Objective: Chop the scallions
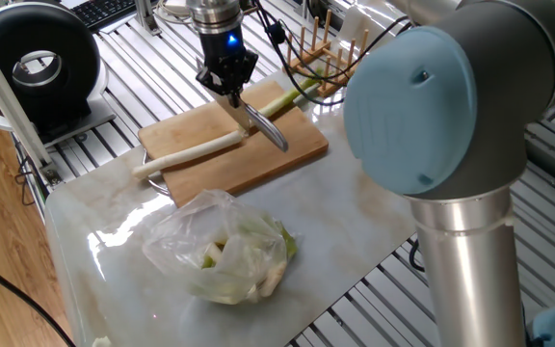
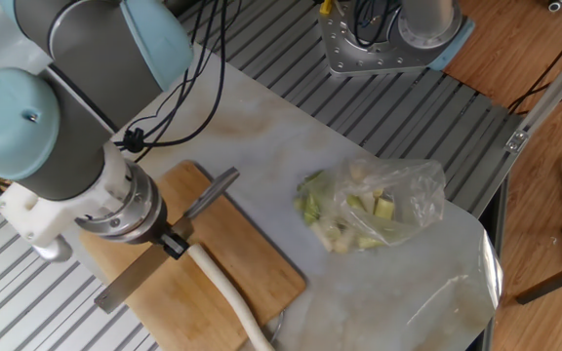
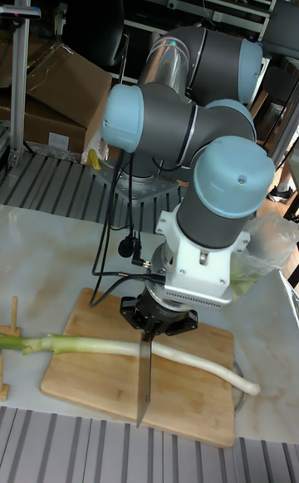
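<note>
At the near edge of the marble slab [image 1: 355, 217] in one fixed view lies a clear plastic bag [image 1: 224, 246] of pale green vegetable pieces, well apart from the cutting work. Beyond it, toward the slab's far side, sits the wooden chopping board [image 1: 210, 159], and across the board lies the scallion [image 1: 196, 149], one stalk cut through near its middle. Its white end overhangs the board's left edge and its green end [image 1: 292, 93] runs off the far right corner toward a wooden rack [image 1: 330, 48]. The gripper [image 1: 227, 77] is over the board's far edge, clenched on the blade of a knife [image 3: 144, 383] near the handle; the tall fixed view shows the blade pointing straight out past the stalk toward the board's edge, crossing the scallion near its middle. Whether the blade touches the stalk cannot be told. Farther back stand a black ring-shaped fan [image 1: 32, 63] and a keyboard [image 1: 104, 10].
</note>
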Available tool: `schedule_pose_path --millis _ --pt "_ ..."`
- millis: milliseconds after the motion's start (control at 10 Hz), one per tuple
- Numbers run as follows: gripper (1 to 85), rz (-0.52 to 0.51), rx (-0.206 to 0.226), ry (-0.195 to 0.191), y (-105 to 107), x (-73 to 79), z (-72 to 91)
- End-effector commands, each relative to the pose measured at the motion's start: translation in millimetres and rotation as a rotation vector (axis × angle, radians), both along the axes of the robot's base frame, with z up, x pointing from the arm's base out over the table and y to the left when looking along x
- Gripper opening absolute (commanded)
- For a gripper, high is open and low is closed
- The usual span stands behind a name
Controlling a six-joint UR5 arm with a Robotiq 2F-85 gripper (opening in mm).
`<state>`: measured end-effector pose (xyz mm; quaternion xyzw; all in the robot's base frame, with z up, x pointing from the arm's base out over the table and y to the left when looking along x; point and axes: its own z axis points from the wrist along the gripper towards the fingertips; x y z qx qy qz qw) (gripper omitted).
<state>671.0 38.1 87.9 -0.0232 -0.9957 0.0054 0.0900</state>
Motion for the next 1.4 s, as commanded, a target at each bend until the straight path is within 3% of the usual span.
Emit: schedule_pose_path --millis 0,300,700,800,1300 --pt "1.3 -0.001 0.018 -0.003 5.4 5.9 10.5" --pt "1.3 0.001 0.031 -0.001 19.1 3.9 39.3" --pt "1.3 -0.041 -0.001 -0.009 18.1 -11.9 76.5" --pt "1.3 -0.045 0.017 -0.021 22.0 -17.1 83.1" --pt "1.3 -0.040 0.015 0.043 17.1 -71.8 130.7"
